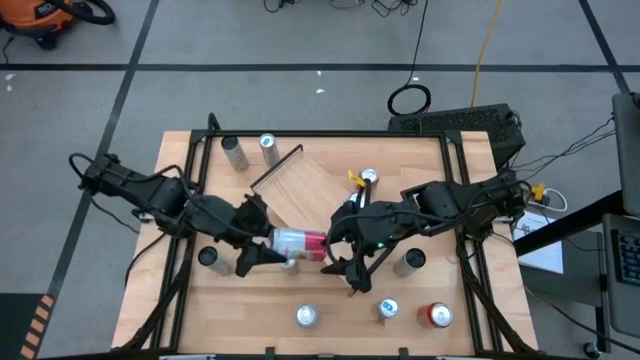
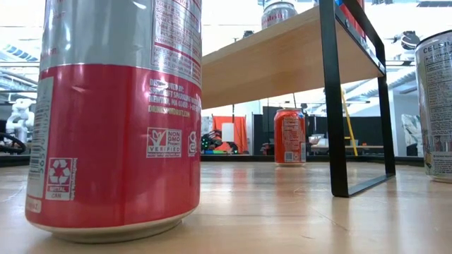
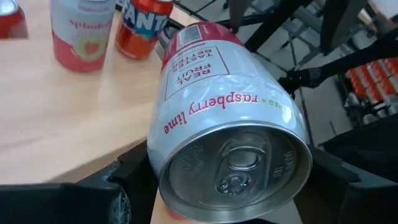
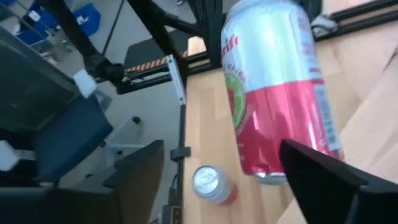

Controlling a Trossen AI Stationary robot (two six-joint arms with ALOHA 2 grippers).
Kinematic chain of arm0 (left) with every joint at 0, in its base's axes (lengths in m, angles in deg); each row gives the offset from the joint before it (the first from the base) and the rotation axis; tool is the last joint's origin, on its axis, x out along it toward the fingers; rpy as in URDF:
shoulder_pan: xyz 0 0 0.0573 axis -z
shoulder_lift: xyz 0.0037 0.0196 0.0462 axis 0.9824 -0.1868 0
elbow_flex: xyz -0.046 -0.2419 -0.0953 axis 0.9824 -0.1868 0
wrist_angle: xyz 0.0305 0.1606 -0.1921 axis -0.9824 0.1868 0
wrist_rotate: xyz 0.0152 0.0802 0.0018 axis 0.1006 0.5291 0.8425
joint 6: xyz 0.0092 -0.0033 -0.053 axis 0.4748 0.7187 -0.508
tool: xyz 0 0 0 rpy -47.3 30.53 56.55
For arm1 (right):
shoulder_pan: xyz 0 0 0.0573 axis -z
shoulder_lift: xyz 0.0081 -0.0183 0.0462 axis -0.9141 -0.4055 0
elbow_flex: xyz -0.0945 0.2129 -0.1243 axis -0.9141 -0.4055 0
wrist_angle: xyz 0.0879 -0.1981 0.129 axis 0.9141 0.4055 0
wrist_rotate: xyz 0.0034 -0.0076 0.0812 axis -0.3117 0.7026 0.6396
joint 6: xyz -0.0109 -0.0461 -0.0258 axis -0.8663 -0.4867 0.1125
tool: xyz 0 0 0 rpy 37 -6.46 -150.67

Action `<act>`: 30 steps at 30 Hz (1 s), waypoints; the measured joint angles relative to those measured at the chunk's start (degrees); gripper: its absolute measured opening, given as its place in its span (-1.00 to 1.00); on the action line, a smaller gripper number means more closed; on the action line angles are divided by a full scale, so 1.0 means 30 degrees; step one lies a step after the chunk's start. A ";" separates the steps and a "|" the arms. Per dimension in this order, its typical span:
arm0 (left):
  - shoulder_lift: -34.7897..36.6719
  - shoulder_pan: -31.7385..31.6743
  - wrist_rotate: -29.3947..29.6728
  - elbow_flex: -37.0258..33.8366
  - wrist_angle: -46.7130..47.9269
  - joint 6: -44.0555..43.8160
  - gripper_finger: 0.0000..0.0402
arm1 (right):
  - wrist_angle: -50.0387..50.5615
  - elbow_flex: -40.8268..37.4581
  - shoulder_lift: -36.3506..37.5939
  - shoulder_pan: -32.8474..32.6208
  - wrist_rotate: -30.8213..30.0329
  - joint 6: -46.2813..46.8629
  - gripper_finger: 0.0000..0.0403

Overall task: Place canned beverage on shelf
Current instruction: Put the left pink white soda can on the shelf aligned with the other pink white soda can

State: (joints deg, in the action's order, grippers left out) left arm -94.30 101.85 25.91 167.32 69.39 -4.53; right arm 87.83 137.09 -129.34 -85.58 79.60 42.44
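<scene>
A white-and-pink can (image 1: 298,242) marked raspberry lime hangs on its side above the middle of the table, between my two grippers. My left gripper (image 1: 275,247) is shut on its top end (image 3: 233,165). My right gripper (image 1: 335,252) stands open at the can's pink bottom end (image 4: 273,149), one finger (image 4: 140,177) well off to the side. The shelf (image 1: 310,182), a light-wood board with black rails, stands askew at the table's far middle; the low view shows it from below (image 2: 282,53) with a can on top (image 2: 279,10). My left gripper pinches the can's side wall near its top rim (image 3: 158,158) between its two fingers, one on each side. The fingers come slanting down from the table's left and lie along the can. The can lies on its side, lid toward my wrist, lifted clear of the table. My right gripper has one finger (image 4: 323,180) in front of the can's bottom rim; whether it touches, I cannot tell.
Several other cans stand around the table: two at the far left (image 1: 235,152), one by the left arm (image 1: 208,257), one by the right arm (image 1: 410,260), three along the near edge (image 1: 388,308). A large red can (image 2: 113,120) fills the low view's left.
</scene>
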 joint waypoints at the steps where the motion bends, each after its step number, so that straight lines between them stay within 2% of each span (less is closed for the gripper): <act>1: 0.0000 -0.0104 -0.0157 0.0000 -0.0036 0.0326 0.38 | 0.0000 0.0000 0.0012 0.0009 -0.0567 -0.0204 0.58; 5: -0.0054 -0.0437 -0.0781 0.0000 -0.0247 0.1120 0.39 | -0.0047 0.0007 0.0026 0.0144 -0.2947 -0.1402 0.80; 8: -0.0138 -0.0623 -0.1144 -0.0001 -0.0202 0.1599 0.39 | -0.0049 0.0007 0.0015 0.0288 -0.3220 -0.2146 0.91; 13: -0.0210 -0.0886 -0.1124 0.0000 -0.0744 0.2723 0.39 | -0.0033 0.0015 -0.0250 0.1087 -0.0845 -0.2224 0.95; 21: -0.0233 -0.1192 -0.1049 0.0000 -0.1607 0.3097 0.39 | 0.0179 0.0000 -0.1220 0.1962 0.1288 -0.2497 0.95; 30: -0.0350 -0.1167 -0.1075 0.0000 -0.1598 0.2944 0.39 | 0.0168 0.0000 -0.1588 0.2127 0.1693 -0.3110 0.93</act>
State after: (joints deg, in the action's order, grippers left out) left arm -95.35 98.35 22.68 167.32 64.60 4.30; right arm 88.33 137.09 -134.10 -79.20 84.68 33.11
